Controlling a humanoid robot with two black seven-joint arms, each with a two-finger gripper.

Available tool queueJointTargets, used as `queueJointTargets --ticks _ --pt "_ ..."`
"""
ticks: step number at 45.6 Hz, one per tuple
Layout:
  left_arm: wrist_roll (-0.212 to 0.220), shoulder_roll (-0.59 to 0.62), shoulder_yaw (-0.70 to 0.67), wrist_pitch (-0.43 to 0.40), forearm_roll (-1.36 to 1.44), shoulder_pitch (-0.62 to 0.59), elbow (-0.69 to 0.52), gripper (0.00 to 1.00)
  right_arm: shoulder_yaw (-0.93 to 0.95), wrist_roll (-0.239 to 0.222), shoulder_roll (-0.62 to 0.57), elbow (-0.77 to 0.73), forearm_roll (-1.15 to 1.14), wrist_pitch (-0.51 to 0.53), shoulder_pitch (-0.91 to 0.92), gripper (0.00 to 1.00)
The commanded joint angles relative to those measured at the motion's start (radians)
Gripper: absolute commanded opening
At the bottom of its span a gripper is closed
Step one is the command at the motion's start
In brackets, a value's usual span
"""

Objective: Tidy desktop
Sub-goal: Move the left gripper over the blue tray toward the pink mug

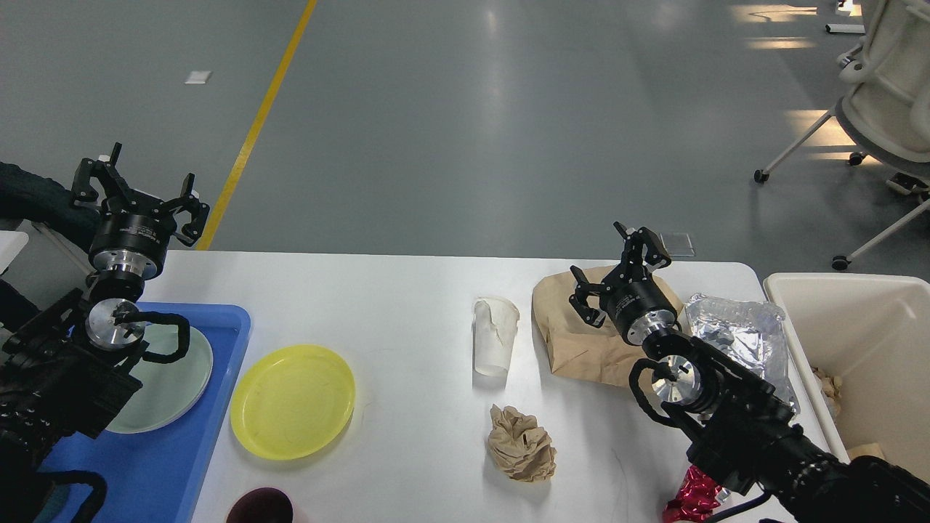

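The white desktop (407,312) spans the head view. On it lie a yellow plate (293,401), a crushed white paper cup (495,335), a crumpled brown paper ball (522,443), a brown paper bag (574,341), a crinkled silver foil wrapper (741,334) and a red foil scrap (692,495). My left gripper (136,190) is open and empty, raised above the table's far left corner. My right gripper (617,272) is open and empty, hovering over the brown bag.
A blue tray (167,465) at the left holds a pale green plate (171,381). A cream bin (857,341) with scraps stands at the right edge. A dark red cup (259,505) sits at the front edge. Office chairs (879,109) stand beyond.
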Motion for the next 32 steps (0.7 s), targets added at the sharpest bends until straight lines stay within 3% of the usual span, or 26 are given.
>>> queueJointTargets --ticks 1,16,32 --pt "0.005 -0.002 0.000 0.002 0.000 0.007 0.000 0.96 0.000 0.000 0.000 0.000 0.000 0.000 0.000 1.00" --pt "0.032 -0.035 0.014 0.023 0.006 0.011 -0.001 0.96 0.000 0.000 0.000 0.000 0.000 0.000 0.000 1.00" --pt "0.020 -0.032 0.355 0.057 0.044 -0.026 -0.003 0.96 0.000 0.000 0.000 0.000 0.000 0.000 0.000 1.00"
